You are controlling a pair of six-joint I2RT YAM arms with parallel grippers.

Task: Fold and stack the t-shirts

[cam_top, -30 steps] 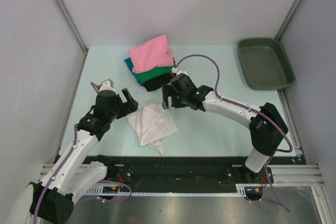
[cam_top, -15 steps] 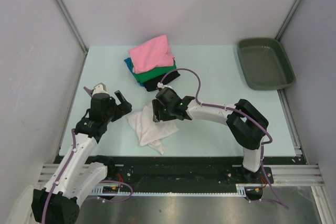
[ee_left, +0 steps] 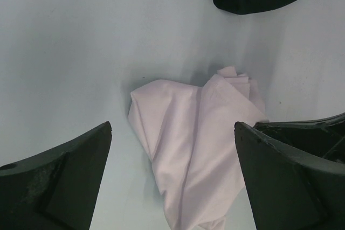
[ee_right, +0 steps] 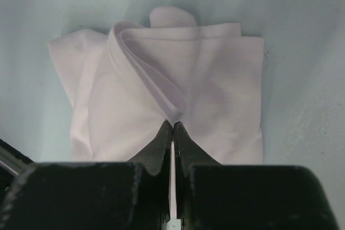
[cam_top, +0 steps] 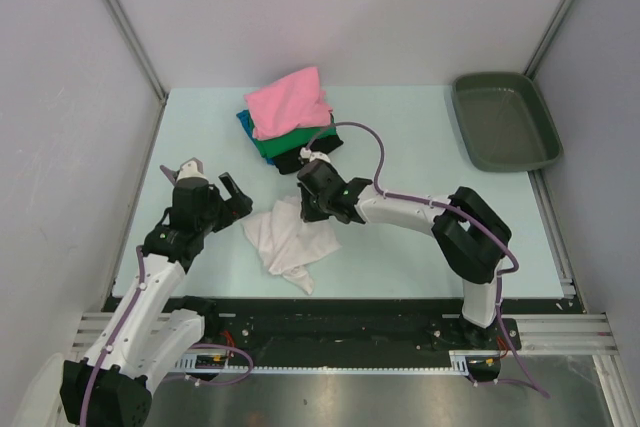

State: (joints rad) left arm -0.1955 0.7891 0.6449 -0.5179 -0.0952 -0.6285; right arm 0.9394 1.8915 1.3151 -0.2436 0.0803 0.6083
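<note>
One grab in hand: pinches white t-shirt (cam_top: 292, 240) fold tight in right gripper (ee_right: 171, 127), holds left gripper (cam_top: 212, 179) spread wide alongside. Likely calls next for lifting, spreading flat, folding.

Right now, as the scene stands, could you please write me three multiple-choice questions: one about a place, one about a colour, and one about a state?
1. Where does the tray lie?
A. at the far right corner of the table
B. at the near left corner
C. between the two arms

2. What colour is the top t-shirt of the stack?
A. black
B. pink
C. white

3. How is the right gripper?
A. wide open
B. shut on the tray
C. shut on the white t-shirt

Key: 1 A, the top view shows it at the far right. 2 B, pink cloth lies uppermost. 3 C, its jaws pinch a fold of the white cloth.
</note>
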